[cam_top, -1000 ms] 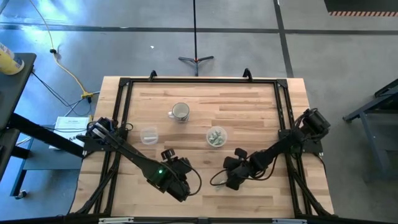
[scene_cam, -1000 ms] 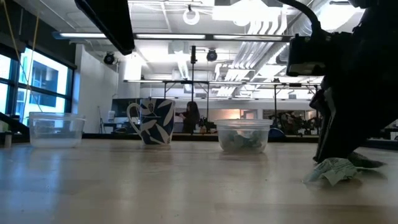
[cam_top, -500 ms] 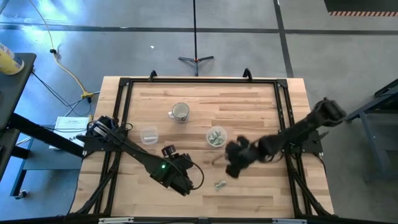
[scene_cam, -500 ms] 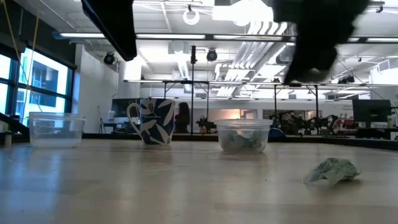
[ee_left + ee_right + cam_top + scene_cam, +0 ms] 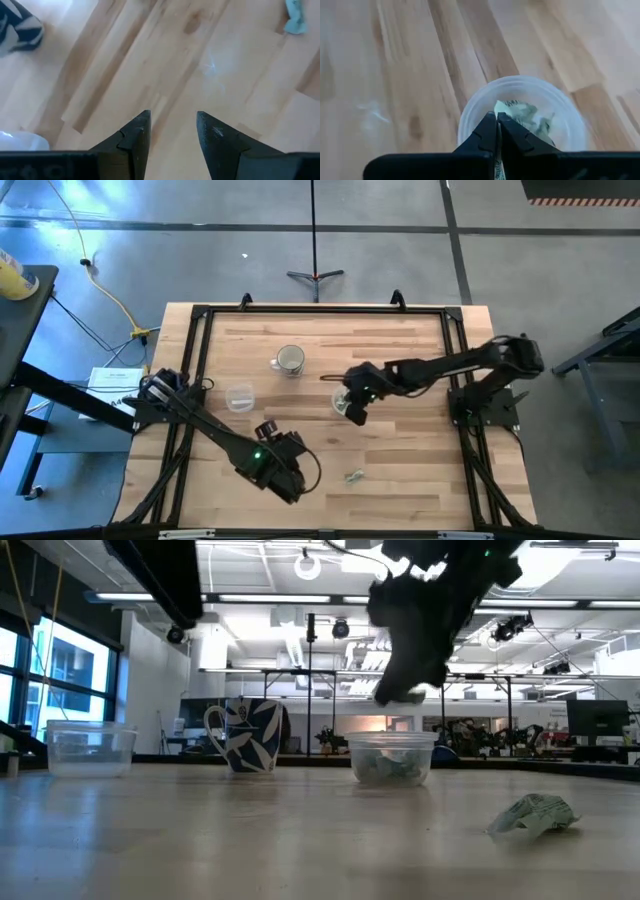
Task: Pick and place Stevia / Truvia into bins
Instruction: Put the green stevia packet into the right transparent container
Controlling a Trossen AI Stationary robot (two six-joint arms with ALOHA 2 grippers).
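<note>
The clear cup (image 5: 346, 394) (image 5: 392, 758) (image 5: 520, 107) that holds several pale green Stevia packets stands mid-table. My right gripper (image 5: 354, 408) (image 5: 405, 692) (image 5: 496, 127) hovers shut just above it, fingers pointing down. A second clear cup (image 5: 239, 396) (image 5: 90, 748) stands to its left with no packets showing in it. One crumpled packet (image 5: 353, 476) (image 5: 535, 814) (image 5: 295, 17) lies flat on the table near the near edge. My left gripper (image 5: 287, 473) (image 5: 172, 130) is open above bare wood, left of that packet. My right gripper is shut from above, pointing down, on what looks like a packet. Only a thin pale sliver (image 5: 497, 169) shows between the fingers, far back. It is lifted clear over the filled cup; which part of the packet is pinched stays hidden by the fingers.
A patterned mug (image 5: 289, 360) (image 5: 250, 735) with a side handle stands toward the far edge, between the two cups. A black frame (image 5: 320, 310) runs around the table's rim. Mostly bare wood lies between the cups and the near edge.
My right gripper rose from the packet spot by the near edge and swung toward the far edge and left, ending over the filled cup. One crumpled packet stayed where it lay on the table.
</note>
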